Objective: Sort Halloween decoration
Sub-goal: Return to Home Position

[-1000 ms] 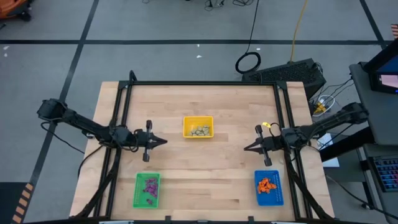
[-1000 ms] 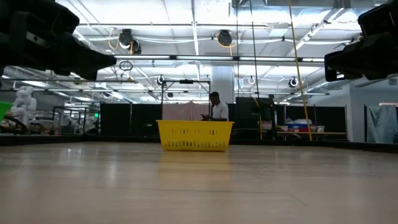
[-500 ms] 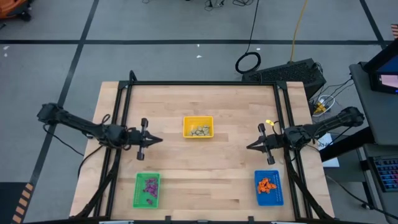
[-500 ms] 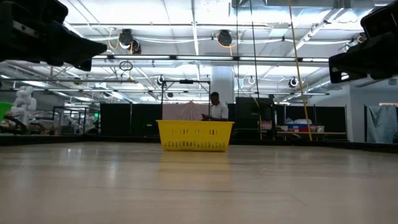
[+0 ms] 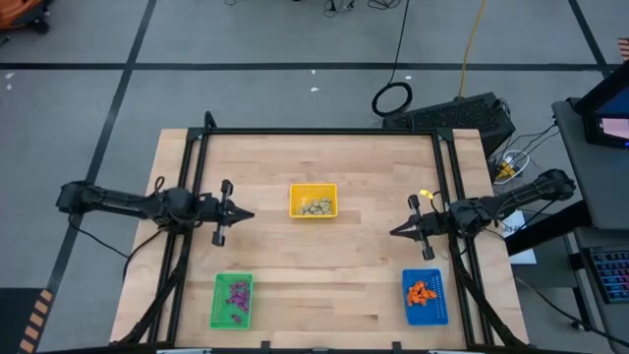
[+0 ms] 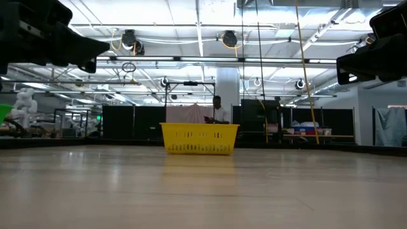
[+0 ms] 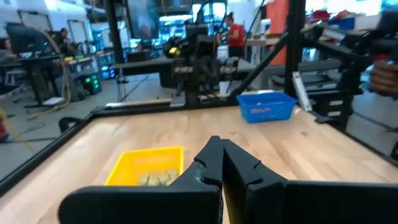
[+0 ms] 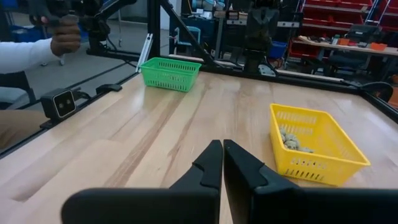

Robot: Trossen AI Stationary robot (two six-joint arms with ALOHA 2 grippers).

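- My left gripper (image 5: 248, 214) hangs over the left side of the wooden worktop (image 5: 324, 261). It points inward toward the yellow basket (image 5: 293, 201) and is well apart from it.
- Its fingers (image 7: 210, 163) are pressed together tip to tip, with nothing between them.
- My right gripper (image 5: 394, 233) hangs over the right side of the worktop and also points inward. Its fingers (image 8: 210, 163) are closed on nothing as well.
- The Halloween decoration (image 5: 421, 292) lies in three baskets, one colour to each.
- The pale beige-grey trinkets (image 5: 315, 206) sit in the yellow basket, which stands mid-worktop between my two arms.
- The purple trinkets (image 5: 237, 291) lie in the green basket (image 5: 216, 300) at the near left corner, on my left arm's side.
- The orange trinkets (image 5: 417, 288) are heaped in the blue basket (image 5: 407, 313) at the near right corner, on my right arm's side.
- At worktop height, the yellow basket stands alone in the middle of the boards, and a person (image 6: 218, 111) stands in the room behind it.
- Past my right fingers, a hand (image 8: 65, 38) on a white sleeve (image 8: 22, 55) shows beyond the worktop's edge, on the green basket's side. It grips a dark object that I cannot make out.
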